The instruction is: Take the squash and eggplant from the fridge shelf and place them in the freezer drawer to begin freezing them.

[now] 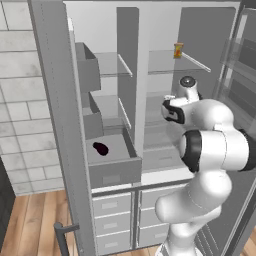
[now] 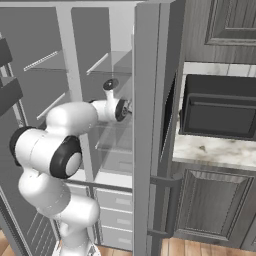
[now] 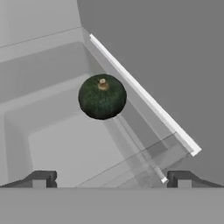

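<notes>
Squash (image 3: 102,96) sits on glass fridge shelf (image 3: 144,98).

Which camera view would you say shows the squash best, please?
The hand view: the squash sits whole and unobstructed, its stem visible, beyond the open tool. In the left and right base views the arm stands in front of the fridge shelves, and I cannot make it out.

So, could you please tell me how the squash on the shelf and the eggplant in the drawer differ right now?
The squash is round and dark green with a tan stem stub on top; the eggplant is oblong and nearly black. The squash sits on a fridge shelf ahead of the open jaws, while the eggplant already lies inside the pulled-out freezer drawer. Both are small, dark vegetables, and neither is being held.
</notes>
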Available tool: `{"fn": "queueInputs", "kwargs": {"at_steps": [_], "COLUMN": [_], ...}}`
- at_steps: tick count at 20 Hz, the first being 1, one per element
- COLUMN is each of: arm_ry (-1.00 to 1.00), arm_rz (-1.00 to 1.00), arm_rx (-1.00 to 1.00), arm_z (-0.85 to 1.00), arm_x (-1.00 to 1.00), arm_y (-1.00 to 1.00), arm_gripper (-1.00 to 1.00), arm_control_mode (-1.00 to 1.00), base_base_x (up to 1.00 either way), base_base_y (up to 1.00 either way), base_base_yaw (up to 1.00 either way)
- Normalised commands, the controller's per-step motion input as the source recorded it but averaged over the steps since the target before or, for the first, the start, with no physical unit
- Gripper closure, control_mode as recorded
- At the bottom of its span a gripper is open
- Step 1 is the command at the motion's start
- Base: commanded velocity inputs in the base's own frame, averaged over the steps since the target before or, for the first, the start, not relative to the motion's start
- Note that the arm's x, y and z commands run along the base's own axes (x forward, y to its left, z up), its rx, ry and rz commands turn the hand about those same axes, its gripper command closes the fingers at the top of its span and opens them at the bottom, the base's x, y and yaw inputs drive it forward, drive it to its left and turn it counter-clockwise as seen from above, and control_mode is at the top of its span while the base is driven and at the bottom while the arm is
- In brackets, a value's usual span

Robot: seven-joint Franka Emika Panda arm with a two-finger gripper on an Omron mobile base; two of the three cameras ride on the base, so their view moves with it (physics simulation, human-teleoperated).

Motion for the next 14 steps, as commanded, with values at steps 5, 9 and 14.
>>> {"fn": "queueInputs", "kwargs": {"at_steps": [5, 9, 14], "arm_ry": [0.0, 0.0, 0.0], "arm_rz": [0.0, 0.0, 0.0], "arm_rx": [0.0, 0.0, 0.0], "arm_z": [-0.09, -0.3, -0.25], "arm_x": [0.43, 0.4, 0.5], "arm_y": [-0.13, -0.13, -0.14], "arm_gripper": [-1.0, -1.0, -1.0], "arm_control_mode": [-1.0, -1.0, -1.0], "base_base_x": [0.0, 0.0, 0.0], "base_base_y": [0.0, 0.0, 0.0], "base_base_yaw": [0.0, 0.0, 0.0]}}
